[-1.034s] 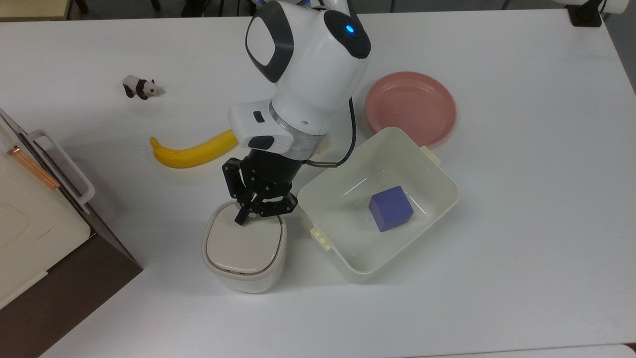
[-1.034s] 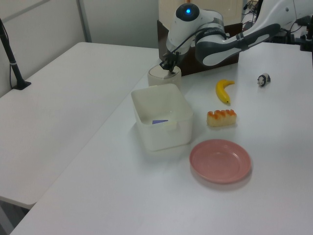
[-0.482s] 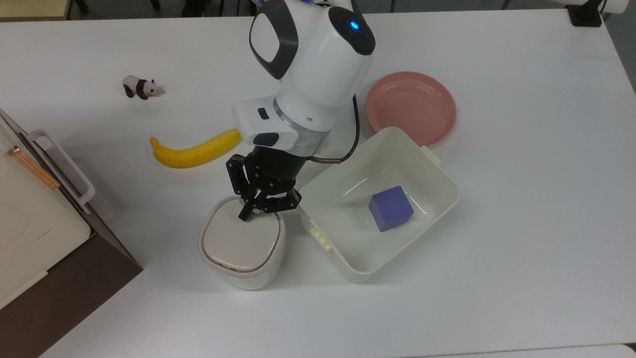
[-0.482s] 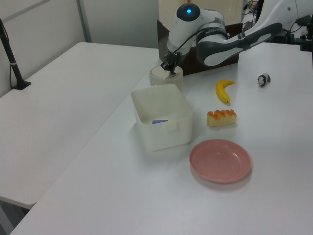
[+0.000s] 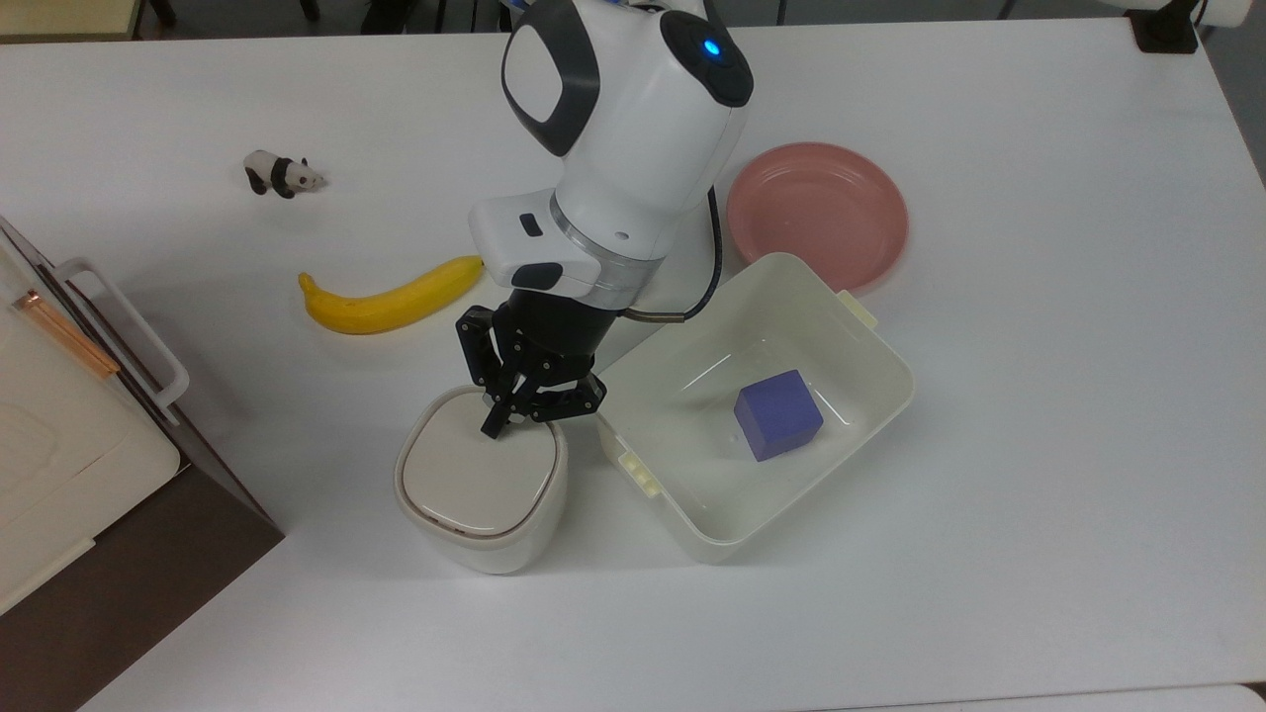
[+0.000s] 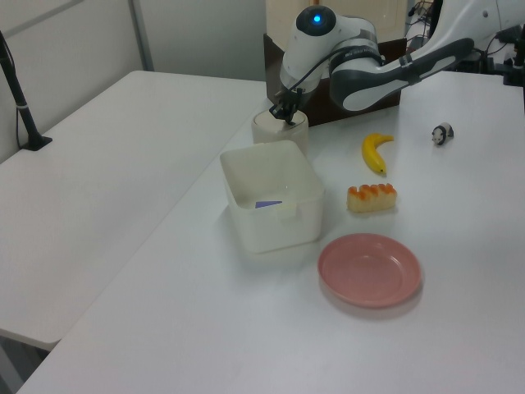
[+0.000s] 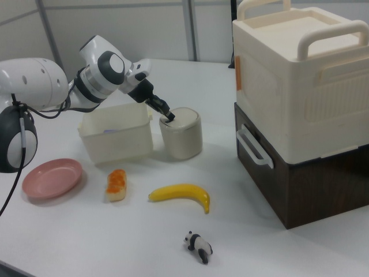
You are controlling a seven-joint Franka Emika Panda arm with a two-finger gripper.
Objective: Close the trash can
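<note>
Pressing down, your fingers (image 5: 492,427), drawn narrow and holding nothing, meet the trash can (image 5: 482,494) lid; it's light, stiff, slippery plastic, so push centrally.

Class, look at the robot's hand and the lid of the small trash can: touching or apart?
Touching. In the right view the hand has its fingertips planted on the flat lid of the trash can, no gap showing; the top view agrees.

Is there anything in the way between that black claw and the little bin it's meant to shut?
Nothing visible stands between them. The gripper has its fingertips right down on the trash can lid, which lies flat. The white tub sits beside the can, on the top view's right, clear of the lid.
</note>
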